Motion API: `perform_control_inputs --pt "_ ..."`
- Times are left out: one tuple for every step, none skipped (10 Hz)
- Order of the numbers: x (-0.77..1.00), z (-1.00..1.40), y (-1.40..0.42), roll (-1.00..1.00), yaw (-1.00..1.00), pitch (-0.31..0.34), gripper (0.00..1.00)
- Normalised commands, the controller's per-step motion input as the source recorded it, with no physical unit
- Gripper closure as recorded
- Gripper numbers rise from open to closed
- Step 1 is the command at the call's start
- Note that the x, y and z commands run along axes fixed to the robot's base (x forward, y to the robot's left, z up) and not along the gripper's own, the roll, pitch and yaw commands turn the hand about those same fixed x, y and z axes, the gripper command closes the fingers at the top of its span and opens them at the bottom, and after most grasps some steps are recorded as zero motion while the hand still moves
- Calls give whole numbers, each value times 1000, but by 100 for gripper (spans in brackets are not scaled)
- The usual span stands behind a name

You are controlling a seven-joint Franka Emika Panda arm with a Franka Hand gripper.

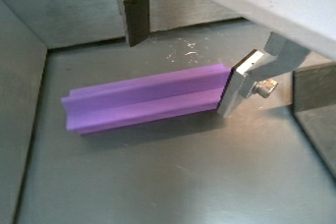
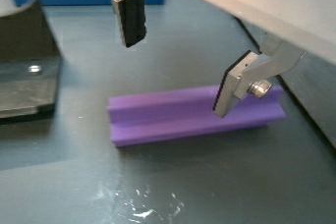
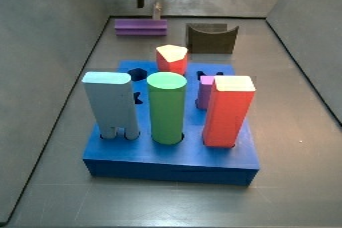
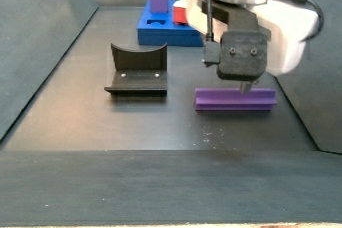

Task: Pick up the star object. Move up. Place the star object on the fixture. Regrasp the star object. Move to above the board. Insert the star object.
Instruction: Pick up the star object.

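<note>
Star object (image 4: 235,98) flat under open end effector (image 4: 243,84), fixture (image 4: 136,70) beside

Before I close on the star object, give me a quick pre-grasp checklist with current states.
1. Gripper open: ok; the fingers stand apart in both wrist views.
2. Star object lying flat on the floor: ok.
3. Fingers straddle the star object: cannot tell; one finger sits at its end and the other hangs off to its side, so alignment looks doubtful.
4. Fingers low enough to grip: not yet; a side view shows the gripper still over the piece.
5. Fixture free to receive it: ok; its notch is empty and it stands apart from the star object.
6. Board out of the way: ok, it stands well apart from the gripper.
</note>
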Motion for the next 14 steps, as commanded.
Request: perform_control_inputs --pt "-303 -349 197 -163 -531 -166 0" --pt "-283 -451 234 -183 -491 -186 0" --pt "-226 -466 203 -173 -526 -200 0" --pt "-203 -526 69 -166 -660 -196 0" --pt "-29 -674 0 -56 -954 -161 0" --pt "0 -726 0 -6 -1000 -111 0" --pt "0 -677 0 0 -1000 -90 0" --pt "0 -546 0 -9 -960 -51 0" --pt "-17 -689 -29 0 -180 -24 0" --pt "0 -866 -9 0 0 -19 0" --pt "-11 -920 0 -20 0 -17 0" --pt "0 -877 0 -103 0 -44 0" --pt "0 -814 0 -160 0 -43 0" --pt "0 -703 0 -207 -77 -64 0"
